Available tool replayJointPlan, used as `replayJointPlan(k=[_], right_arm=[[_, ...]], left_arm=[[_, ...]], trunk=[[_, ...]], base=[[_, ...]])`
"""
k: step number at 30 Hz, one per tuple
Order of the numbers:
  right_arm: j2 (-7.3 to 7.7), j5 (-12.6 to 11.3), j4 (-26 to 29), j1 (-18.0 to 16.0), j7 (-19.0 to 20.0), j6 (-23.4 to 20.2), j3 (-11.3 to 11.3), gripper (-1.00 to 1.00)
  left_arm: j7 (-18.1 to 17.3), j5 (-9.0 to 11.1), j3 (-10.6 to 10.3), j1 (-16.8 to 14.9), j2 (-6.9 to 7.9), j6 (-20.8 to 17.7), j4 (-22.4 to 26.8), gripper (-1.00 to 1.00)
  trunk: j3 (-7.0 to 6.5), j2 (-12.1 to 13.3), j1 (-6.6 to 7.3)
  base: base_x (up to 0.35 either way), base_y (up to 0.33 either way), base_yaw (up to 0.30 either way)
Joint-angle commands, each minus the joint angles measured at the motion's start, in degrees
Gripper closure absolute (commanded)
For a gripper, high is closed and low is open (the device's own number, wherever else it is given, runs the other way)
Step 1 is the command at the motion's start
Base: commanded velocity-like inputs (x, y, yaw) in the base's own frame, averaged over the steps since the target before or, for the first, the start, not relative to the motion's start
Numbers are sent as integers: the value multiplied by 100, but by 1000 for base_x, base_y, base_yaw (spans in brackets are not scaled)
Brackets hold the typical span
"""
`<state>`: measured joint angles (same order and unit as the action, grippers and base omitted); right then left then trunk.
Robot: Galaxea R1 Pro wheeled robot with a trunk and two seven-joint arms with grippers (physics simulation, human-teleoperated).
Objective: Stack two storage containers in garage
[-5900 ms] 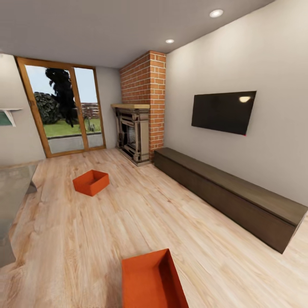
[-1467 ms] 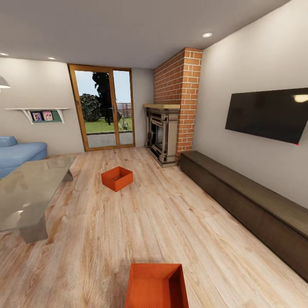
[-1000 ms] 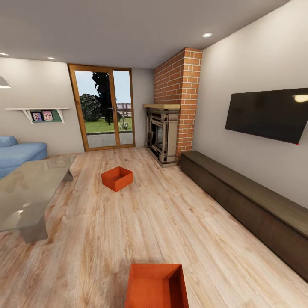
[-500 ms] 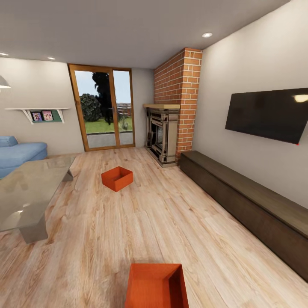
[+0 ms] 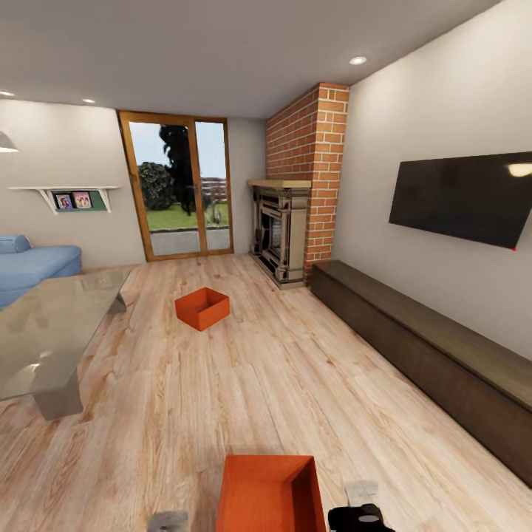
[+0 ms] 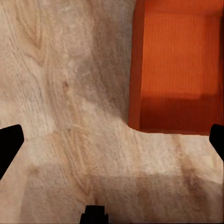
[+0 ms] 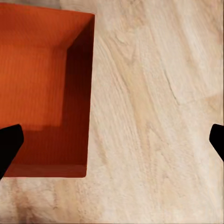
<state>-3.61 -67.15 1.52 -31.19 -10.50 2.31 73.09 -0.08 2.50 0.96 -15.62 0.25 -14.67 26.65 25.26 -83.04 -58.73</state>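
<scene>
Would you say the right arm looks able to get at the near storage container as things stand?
Probably yes. The right gripper hangs open above bare wood floor just beside the near container, whose open top and thin wall are unobstructed. The far container sits well beyond reach.

near bin (image 5: 270,493): front end was cut off by the bottom edge of the head view.
sofa (image 5: 33,266): mostly cut by left edge.
shelf photos (image 5: 72,200): too small to tell.
</scene>
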Motion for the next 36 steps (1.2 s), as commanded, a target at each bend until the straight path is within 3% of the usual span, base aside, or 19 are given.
replayJointPlan(k=[1, 7, 16, 22, 24, 29, 33, 36], right_arm=[[0, -61, -2, -56, -51, 3, 47, -100], [-72, -61, -33, -377, -131, 26, 47, -100], [-144, -70, -45, -752, -359, 77, 44, -100], [-152, -70, -46, -802, -364, 97, -55, -100], [-127, -70, -47, -806, -365, 112, -285, -100], [-117, -63, -47, -809, -365, 123, -547, -100], [-131, -53, -47, -804, -361, 127, -604, -100], [-133, -32, -47, -807, -358, 106, -599, -100]], left_arm=[[-1, 22, 10, -71, -6, -36, -18, -100], [212, 3, 10, -646, 36, -30, -323, -100], [333, -11, 10, -1108, 4, 38, -401, -100], [333, -5, 2, -1148, -13, 53, -463, -100], [333, -5, -9, -1151, -28, 53, -483, -100], [333, -9, -44, -1153, -39, 82, -613, -100], [341, -6, -51, -1154, -24, 390, -752, -100], [335, -8, -51, -1154, -13, 409, -752, -100]], trunk=[[7, -4, 0], [7, -4, 0], [7, -4, 0], [7, -4, 0], [7, -4, 0], [7, -4, 0], [7, -4, 0], [7, -4, 0]], base=[[0, 0, 0], [0, 0, 0], [0, 0, 0], [0, 0, 0], [0, 0, 0], [0, 0, 0], [0, 0, 0], [0, 0, 0]])
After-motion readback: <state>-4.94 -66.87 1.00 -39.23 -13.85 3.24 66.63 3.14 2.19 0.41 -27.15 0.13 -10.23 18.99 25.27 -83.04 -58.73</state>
